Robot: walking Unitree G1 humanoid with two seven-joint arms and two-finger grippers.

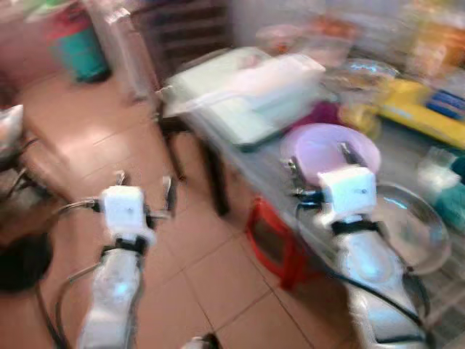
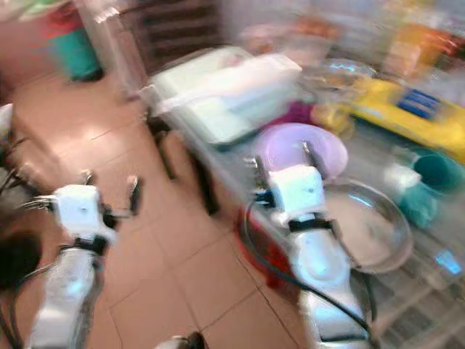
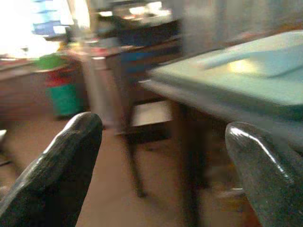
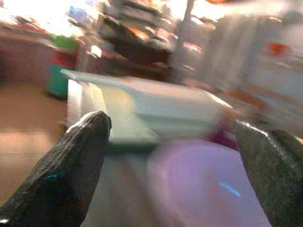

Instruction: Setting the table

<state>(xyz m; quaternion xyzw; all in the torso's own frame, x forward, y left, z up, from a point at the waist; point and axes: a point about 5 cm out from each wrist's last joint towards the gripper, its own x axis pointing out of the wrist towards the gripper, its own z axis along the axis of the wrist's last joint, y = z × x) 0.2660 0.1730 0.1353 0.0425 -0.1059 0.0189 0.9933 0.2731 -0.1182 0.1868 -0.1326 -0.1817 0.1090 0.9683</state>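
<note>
Both my tools are wide: right tool (image 1: 320,161) near the pink bowl (image 1: 320,149) at the desk (image 1: 276,174) edge. I might knock it off.

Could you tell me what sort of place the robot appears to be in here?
Probably a home kitchen or dining corner, though the views are blurred: a crowded table holding a purple bowl and a shallow metal pan, a tiled floor, and a red stool tucked underneath.
</note>
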